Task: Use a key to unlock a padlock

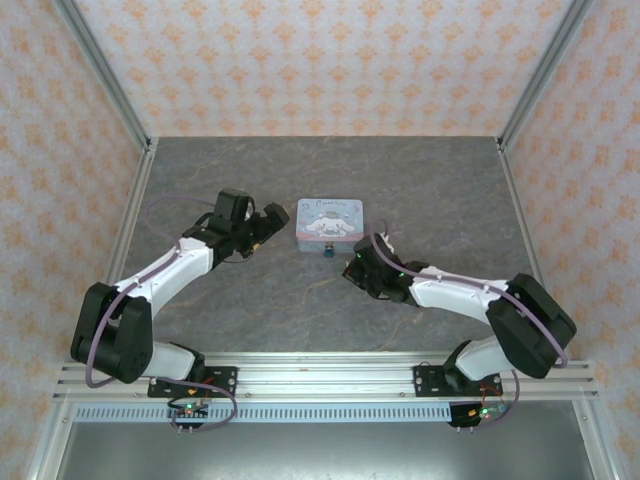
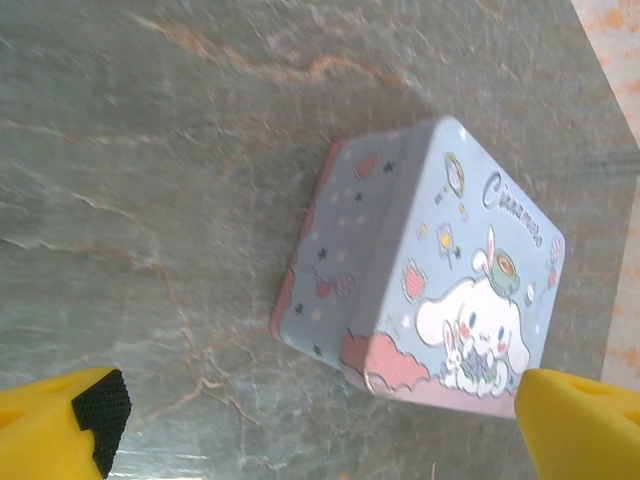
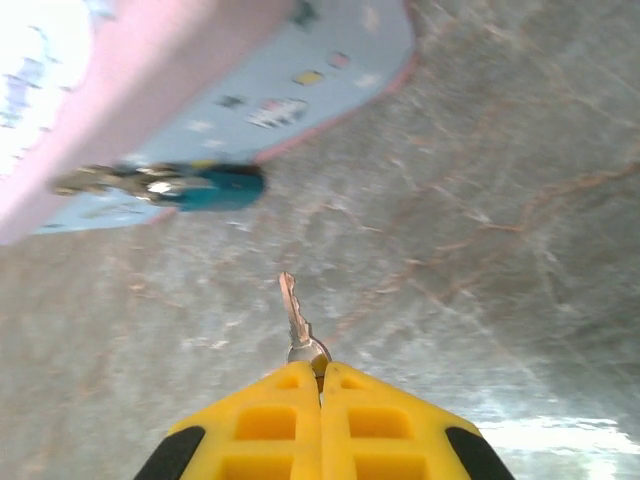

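Right gripper (image 3: 320,372) fingers are pressed together on the head of a key (image 3: 293,312), blade pointing forward. Padlock (image 3: 218,187) hangs from the latch on the near wall of the tin (image 3: 330,75), ahead and left of the key tip, apart from it. Left gripper (image 2: 330,430) is spread wide and holds nothing, just beside the tin's left end.

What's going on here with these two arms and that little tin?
Two robot arms are working on a small padlock at the front of a cartoon tin. The right hand pinches a key, aimed toward the padlock but not yet in it. The left hand is open beside the tin.
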